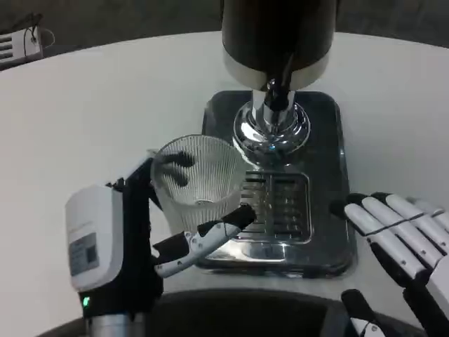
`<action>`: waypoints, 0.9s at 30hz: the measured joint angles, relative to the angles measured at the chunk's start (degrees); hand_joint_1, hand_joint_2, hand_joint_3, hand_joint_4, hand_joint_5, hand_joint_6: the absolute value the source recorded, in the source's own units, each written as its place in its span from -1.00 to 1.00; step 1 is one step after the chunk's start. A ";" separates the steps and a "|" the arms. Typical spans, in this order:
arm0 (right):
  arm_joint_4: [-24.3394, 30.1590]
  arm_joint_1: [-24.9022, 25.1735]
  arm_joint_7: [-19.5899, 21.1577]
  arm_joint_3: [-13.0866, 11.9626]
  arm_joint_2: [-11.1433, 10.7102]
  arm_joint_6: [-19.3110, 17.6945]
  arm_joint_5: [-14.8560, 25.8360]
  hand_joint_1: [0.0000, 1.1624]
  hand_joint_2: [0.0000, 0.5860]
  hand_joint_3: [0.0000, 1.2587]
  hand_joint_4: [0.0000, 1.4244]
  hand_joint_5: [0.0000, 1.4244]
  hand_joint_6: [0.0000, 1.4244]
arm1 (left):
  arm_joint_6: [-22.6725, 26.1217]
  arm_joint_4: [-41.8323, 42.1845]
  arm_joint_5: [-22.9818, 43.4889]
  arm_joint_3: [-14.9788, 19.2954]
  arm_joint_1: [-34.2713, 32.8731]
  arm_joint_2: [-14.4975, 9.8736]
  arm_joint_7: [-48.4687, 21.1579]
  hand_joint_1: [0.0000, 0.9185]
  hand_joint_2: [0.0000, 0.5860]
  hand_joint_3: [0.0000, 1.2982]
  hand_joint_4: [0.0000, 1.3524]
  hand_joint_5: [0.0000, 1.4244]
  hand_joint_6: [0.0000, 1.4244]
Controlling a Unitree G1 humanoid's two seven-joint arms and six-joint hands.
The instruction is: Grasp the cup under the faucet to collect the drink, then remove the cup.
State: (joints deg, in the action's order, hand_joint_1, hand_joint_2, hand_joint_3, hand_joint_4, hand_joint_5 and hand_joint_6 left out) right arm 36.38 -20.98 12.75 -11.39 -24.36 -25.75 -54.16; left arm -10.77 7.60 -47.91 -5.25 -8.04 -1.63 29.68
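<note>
From my head view, I see my left hand wrapped around a clear ribbed cup: fingers curl over the far rim and side, and the thumb lies along the near side, so the cup is held. The cup is upright, just left of the faucet, over the left edge of the drink dispenser's dark base; I cannot tell whether its bottom rests on the base or hangs above it. It is beside the slotted drip tray, not directly under the spout. The dispenser's chrome column rises behind the tray into the black tank. My right hand hovers over the white table to the right of the base, fingers straight and spread apart, holding nothing, fingertips close to the base's right edge.
</note>
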 measured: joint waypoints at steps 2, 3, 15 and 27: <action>-0.05 -0.11 0.01 -0.53 0.04 -0.03 0.07 -0.57 0.77 -0.77 -0.80 -0.78 -0.70 | 0.15 -3.86 -0.02 -0.49 -3.03 -0.13 1.64 0.66 -1.00 0.60 0.45 0.48 0.74; -0.12 -0.15 0.02 -0.82 0.04 -0.04 0.19 -0.57 0.77 -0.77 -0.80 -0.78 -0.70 | 0.20 -5.67 -0.01 -0.74 -4.42 -0.18 2.22 0.66 -1.00 0.60 0.45 0.48 0.74; -0.96 -0.77 0.04 -3.55 -0.26 -0.18 2.21 -0.57 0.77 -0.77 -0.80 -0.78 -0.70 | 0.11 -24.20 1.31 -3.30 -14.52 -2.79 7.85 0.67 -1.00 0.59 0.45 0.46 0.74; -0.75 -2.28 0.04 -5.97 -0.20 -1.21 2.90 -0.56 0.77 -0.77 -0.80 -0.76 -0.69 | -2.10 -39.96 3.50 -6.91 -26.97 -4.13 12.15 0.68 -1.00 0.59 0.45 0.46 0.74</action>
State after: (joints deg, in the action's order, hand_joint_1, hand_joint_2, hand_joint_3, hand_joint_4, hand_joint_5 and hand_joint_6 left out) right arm 35.62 -23.27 12.79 -17.36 -24.55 -26.95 -51.27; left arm -12.88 -32.36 -44.41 -12.16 -35.01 -5.76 41.84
